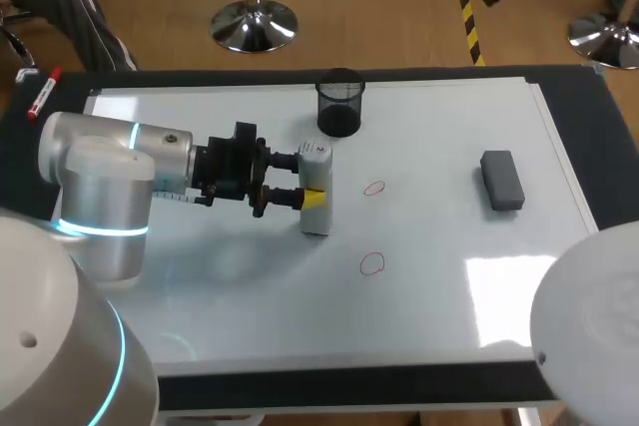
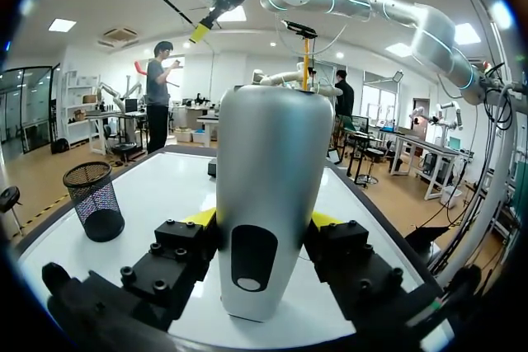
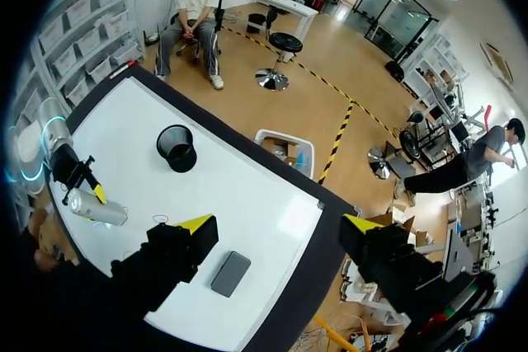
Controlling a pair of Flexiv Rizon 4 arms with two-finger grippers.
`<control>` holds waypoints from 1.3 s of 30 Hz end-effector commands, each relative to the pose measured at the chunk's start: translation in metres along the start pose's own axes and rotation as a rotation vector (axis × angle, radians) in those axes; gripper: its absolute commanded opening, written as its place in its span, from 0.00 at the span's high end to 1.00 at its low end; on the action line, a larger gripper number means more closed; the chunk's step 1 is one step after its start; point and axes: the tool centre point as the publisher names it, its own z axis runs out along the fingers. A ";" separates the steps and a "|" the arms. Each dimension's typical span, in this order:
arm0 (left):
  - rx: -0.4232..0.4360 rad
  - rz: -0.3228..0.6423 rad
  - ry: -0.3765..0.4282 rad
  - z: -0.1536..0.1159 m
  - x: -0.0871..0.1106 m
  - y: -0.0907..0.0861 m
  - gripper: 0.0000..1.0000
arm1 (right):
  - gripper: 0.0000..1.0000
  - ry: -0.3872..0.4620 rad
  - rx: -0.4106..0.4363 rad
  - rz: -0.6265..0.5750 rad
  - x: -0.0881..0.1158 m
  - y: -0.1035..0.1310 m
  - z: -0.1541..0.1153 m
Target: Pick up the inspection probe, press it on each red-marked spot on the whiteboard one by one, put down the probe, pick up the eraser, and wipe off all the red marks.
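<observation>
The inspection probe, a white and silver bottle-shaped body, stands upright on the whiteboard left of the middle. My left gripper comes in level from the left and is shut on it. In the left wrist view both yellow-tipped fingers press the probe from its two sides. Two red ring marks lie just to the right of the probe. The grey eraser lies flat at the right. My right gripper hangs open high above the board, over the eraser.
A black mesh cup stands at the board's far edge, just behind the probe. A red-capped marker lies on the black table rim at the far left. My right arm's shell fills the near right corner.
</observation>
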 end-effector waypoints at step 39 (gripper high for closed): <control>0.003 0.000 -0.004 0.005 0.003 0.018 1.00 | 0.00 -0.105 0.191 0.343 0.002 -0.067 -0.014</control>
